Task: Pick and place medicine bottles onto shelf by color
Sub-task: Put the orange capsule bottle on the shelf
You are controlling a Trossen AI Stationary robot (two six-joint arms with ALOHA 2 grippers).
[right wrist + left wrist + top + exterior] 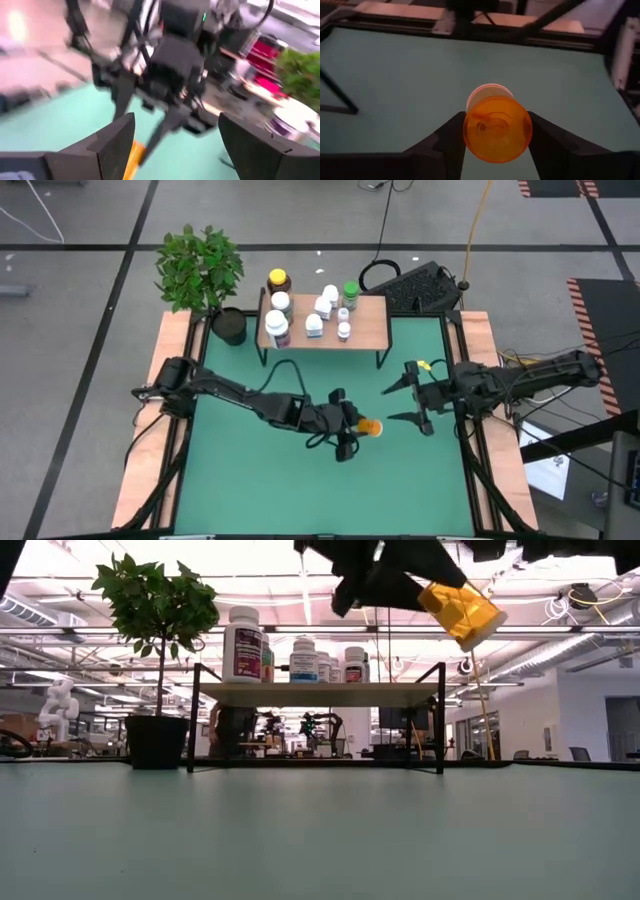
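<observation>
An orange pill bottle (371, 426) with a white cap (490, 91) is held in my left gripper (352, 427) above the middle of the green table. In the low view the orange bottle (460, 610) hangs high and tilted. My right gripper (405, 403) is open, just right of the bottle and facing it, touching nothing. The wood-topped shelf (370, 307) stands at the far edge on thin black legs. Several bottles rest upright on it: white ones (314, 326), an amber one with a yellow cap (279, 281) and a green-capped one (350, 292). My left gripper pinches the orange bottle's body (497, 129) between its two fingers (451, 137), one on each side. The fingers come slanting down from the table's left and lie along the bottle. Its base faces the wrist and its white cap points away. The bottle is lifted clear of the table, tilted.
A potted plant (199, 265) in a black pot (230, 327) stands beside the shelf's left end. A black keyboard-like device (420, 285) and cables lie beyond the far right corner. Bare green table (270, 480) stretches along the near side.
</observation>
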